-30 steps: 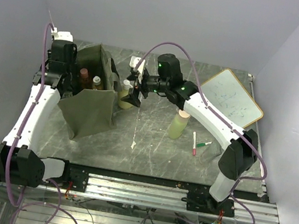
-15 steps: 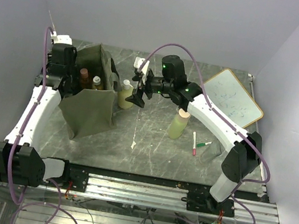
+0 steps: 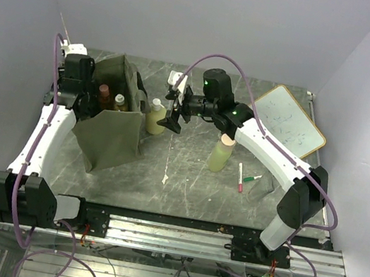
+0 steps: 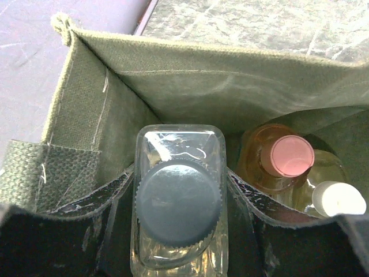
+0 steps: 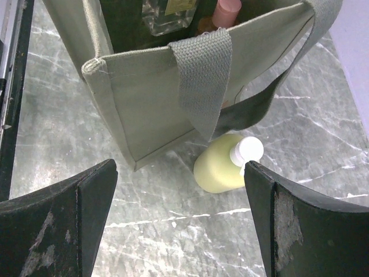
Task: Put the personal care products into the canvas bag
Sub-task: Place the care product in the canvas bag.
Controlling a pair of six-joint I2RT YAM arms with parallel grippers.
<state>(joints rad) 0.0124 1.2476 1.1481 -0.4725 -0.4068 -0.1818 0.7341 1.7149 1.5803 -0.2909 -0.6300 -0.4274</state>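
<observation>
Right gripper (image 3: 172,112) backed off squat, rounded yellow bottle (image 3: 154,117).

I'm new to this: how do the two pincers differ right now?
The left pincer reaches into the canvas bag; the right pincer is outside it, over the table. The left pincer is closed on a clear bottle with a dark cap; the right pincer holds nothing. The left pincer hugs that bottle; the right pincer gapes wide, facing a pale yellow bottle beside the bag. Both are dark and two-fingered.
</observation>
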